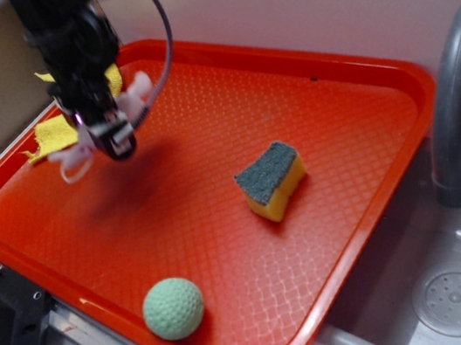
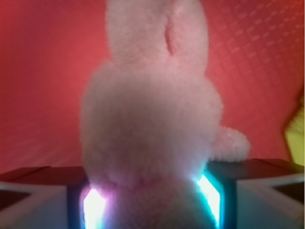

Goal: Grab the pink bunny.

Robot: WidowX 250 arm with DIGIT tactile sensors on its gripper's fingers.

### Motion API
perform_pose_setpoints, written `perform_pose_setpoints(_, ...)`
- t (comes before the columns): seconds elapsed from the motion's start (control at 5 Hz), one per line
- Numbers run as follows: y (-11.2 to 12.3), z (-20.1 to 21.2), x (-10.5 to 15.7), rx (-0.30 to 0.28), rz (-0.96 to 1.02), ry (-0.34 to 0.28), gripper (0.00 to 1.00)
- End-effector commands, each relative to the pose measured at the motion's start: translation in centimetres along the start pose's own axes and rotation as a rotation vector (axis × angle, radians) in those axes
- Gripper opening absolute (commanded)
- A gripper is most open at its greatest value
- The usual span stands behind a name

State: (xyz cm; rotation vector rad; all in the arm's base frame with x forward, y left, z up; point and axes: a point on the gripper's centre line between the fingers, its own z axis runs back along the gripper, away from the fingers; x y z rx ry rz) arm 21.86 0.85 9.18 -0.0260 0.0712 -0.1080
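The pink bunny (image 2: pixel 152 129) fills the wrist view, a pale pink plush with its ears pointing up. Both glowing pads press its lower body from left and right. In the exterior view my gripper (image 1: pixel 107 122) hangs over the back left corner of the red tray (image 1: pixel 351 99), shut on the pink bunny (image 1: pixel 78 158), whose pale parts stick out beside the fingers. The bunny looks lifted a little above the tray; a blurred shadow lies beneath it.
A yellow cloth (image 1: pixel 54 133) lies at the tray's back left edge. On the tray rest a yellow sponge with a dark green top (image 1: pixel 272 181) and a green dimpled ball (image 1: pixel 173 308). A grey faucet (image 1: pixel 456 90) and sink (image 1: pixel 455 299) stand right.
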Motion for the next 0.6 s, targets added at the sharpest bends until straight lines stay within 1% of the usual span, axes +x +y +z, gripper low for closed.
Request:
perform_pose_setpoints(0.0,-1.5,11.3,0.7,0.07,0.123,-0.072,0.0)
perform_pose_setpoints(0.2,-1.4,16.3,-0.3,0.061,0.116,-0.148,0.0)
perform_pose_setpoints(0.4,-1.2,16.6,-0.7,0.058,0.099,-0.16,0.0)
